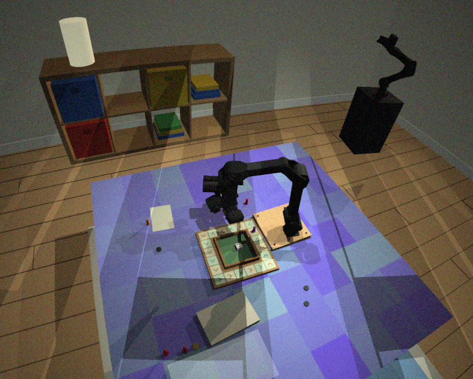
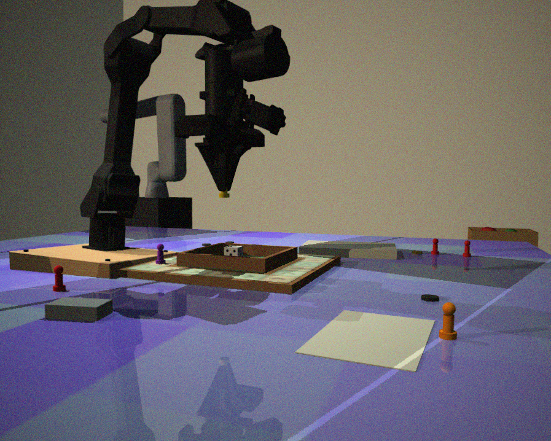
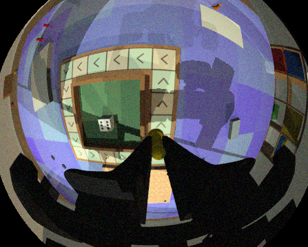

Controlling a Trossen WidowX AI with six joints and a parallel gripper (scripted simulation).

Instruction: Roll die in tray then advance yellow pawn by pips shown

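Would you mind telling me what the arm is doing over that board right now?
The gripper is shut on the yellow pawn and holds it in the air, well above the board. The die lies in the tray, so the roll looks done. The purple pawn stands on the track.

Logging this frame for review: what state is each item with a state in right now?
pincer: shut on the yellow pawn, raised high above the board
yellow pawn: held at its top, hanging clear of the board
die: at rest in the tray
tray: holds only the die
purple pawn: upright on the board
orange pawn: upright on the table, off the board
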